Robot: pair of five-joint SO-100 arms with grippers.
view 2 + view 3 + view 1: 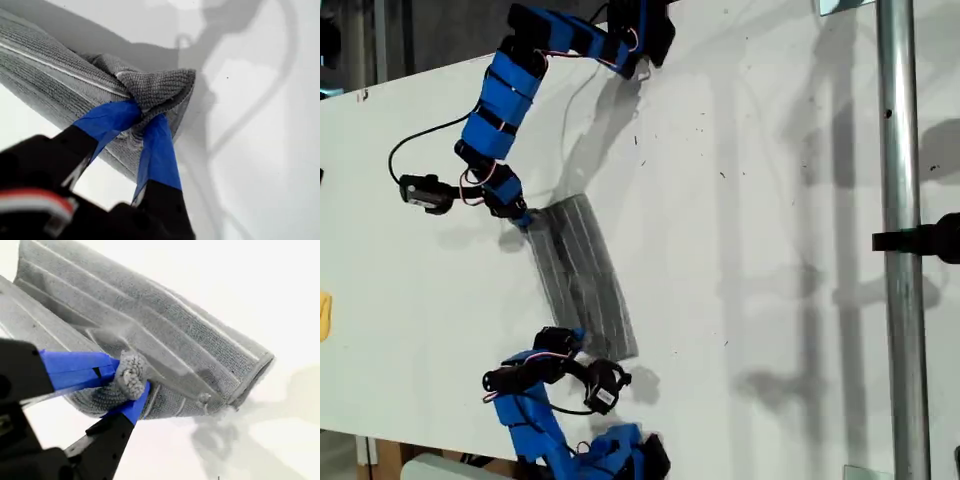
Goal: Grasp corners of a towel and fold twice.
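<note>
A: So, how does the towel [582, 275] lie?
B: Folded into a strip on the tabletop [740, 250], long axis running between both arms.
A: And the end effectors?
B: My first gripper [142, 120] is clamped on a bunched corner; my second gripper [132, 380] pinches another, one at each end.

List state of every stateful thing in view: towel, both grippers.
Towel: folded into a narrow strip on the table, both ends pinched.
First gripper: shut on a bunched towel corner.
Second gripper: shut on a towel corner, fabric rolled between the jaws.
</note>
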